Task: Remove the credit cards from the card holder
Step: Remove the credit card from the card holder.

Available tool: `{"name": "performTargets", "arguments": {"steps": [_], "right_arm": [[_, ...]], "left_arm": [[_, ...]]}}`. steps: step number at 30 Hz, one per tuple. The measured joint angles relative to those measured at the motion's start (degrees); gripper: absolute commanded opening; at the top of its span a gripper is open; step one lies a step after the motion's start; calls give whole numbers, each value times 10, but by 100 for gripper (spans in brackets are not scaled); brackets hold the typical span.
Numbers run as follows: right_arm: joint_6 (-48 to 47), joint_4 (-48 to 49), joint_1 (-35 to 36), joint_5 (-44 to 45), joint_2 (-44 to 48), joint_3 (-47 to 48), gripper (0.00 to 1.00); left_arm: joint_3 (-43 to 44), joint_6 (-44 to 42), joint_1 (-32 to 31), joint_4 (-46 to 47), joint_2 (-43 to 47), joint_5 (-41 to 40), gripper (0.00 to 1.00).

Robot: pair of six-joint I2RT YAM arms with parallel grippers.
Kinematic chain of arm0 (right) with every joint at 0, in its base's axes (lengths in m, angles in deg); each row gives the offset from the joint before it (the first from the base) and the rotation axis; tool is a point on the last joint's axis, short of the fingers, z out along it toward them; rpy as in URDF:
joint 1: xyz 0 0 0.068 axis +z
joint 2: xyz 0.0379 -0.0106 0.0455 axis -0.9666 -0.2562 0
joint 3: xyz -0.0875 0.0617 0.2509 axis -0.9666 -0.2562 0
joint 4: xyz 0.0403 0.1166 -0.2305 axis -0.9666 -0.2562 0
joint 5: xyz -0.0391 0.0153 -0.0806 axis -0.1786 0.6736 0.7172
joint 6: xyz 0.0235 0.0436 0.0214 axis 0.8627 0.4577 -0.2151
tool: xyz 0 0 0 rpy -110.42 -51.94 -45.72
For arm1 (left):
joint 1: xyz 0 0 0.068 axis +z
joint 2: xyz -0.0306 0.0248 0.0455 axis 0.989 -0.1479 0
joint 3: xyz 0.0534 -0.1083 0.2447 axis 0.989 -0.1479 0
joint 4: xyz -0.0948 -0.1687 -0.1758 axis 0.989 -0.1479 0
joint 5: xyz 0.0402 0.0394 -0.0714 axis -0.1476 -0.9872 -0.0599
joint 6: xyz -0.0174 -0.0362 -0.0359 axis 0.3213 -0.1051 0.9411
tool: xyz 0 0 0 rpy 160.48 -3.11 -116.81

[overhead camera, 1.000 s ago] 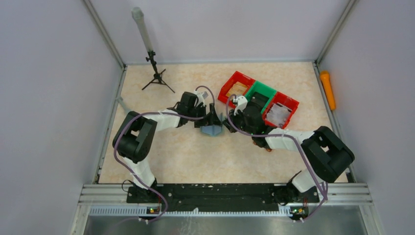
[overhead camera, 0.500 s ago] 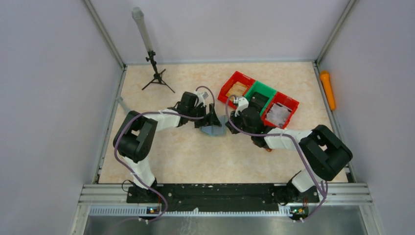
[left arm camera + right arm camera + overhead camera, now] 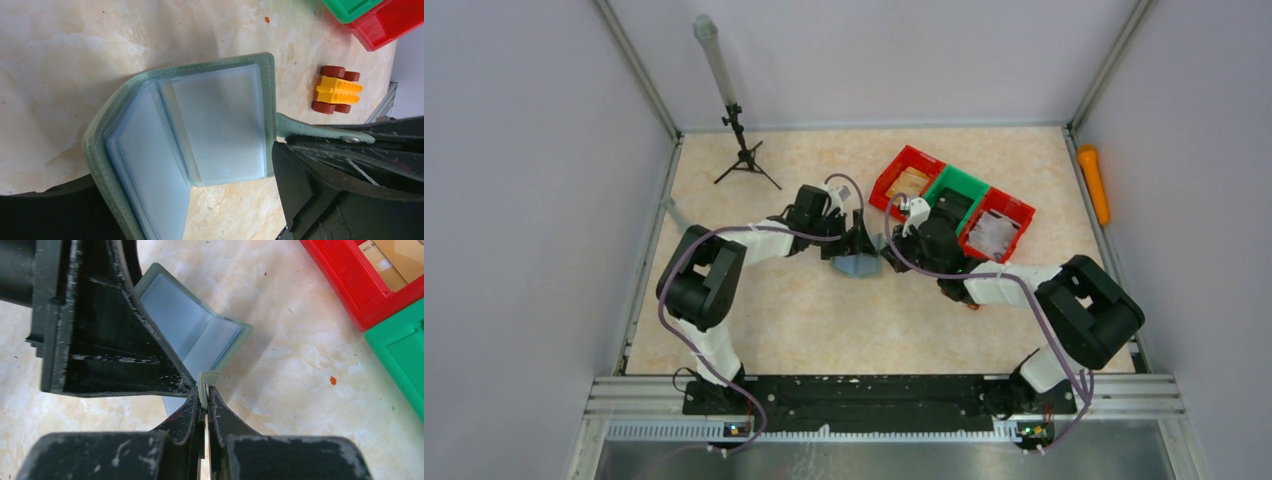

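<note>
Pinching the card holder by its tab, the right hand presents it opened beneath the left hand, fingers apart.

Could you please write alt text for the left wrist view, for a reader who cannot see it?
A thin grey-green card holder sits half open over a marbled beige table, empty-looking pale sleeves showing, between the open left gripper's black fingers. A small yellow toy car with brown wheels lies beyond its tab.
</note>
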Motion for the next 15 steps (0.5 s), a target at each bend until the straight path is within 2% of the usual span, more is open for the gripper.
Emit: {"name": "performTargets", "arguments": {"steps": [7,12,15], "right_arm": [[0,7,0,-6,0,-1,0],[0,6,0,-5,1,-1,0],[0,6,0,-2,1,-1,0]], "left_arm": [[32,-13,-3,-43,-19,-29,65],[50,-26,-4,-70,-32,-49,41],[50,-29,-4,-81,-33,-64,35]]}}
